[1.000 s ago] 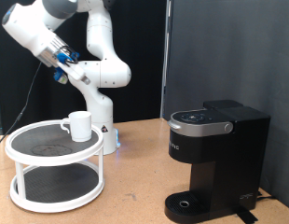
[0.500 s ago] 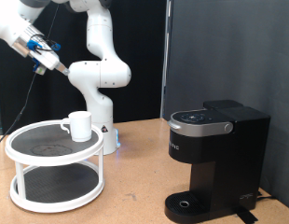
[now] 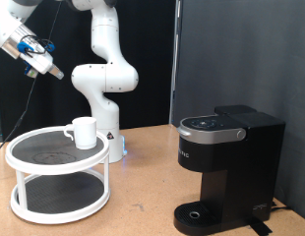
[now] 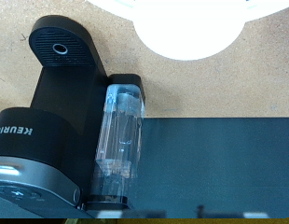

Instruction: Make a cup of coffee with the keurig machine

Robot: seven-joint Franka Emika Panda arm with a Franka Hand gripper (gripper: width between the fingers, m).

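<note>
The white cup (image 3: 84,132) stands upright on the top tier of the white round stand (image 3: 34,157), at the exterior view's left. The black keurig machine (image 3: 226,169) stands at the exterior view's right with its lid down and its drip tray (image 3: 199,214) bare. My gripper (image 3: 51,71) is high at the exterior view's top left, far above the cup, with nothing seen between its fingers. The wrist view looks down from far on the keurig machine (image 4: 61,112), its clear water tank (image 4: 121,140) and part of the arm's white base; no fingers show there.
The arm's white base (image 3: 108,138) stands just behind the stand. A black curtain (image 3: 231,59) closes the back. The wooden table (image 3: 143,197) lies between stand and machine.
The arm has swung up and towards the exterior view's left, carrying the gripper from above the stand to the top left corner. Cup and machine have not moved.
</note>
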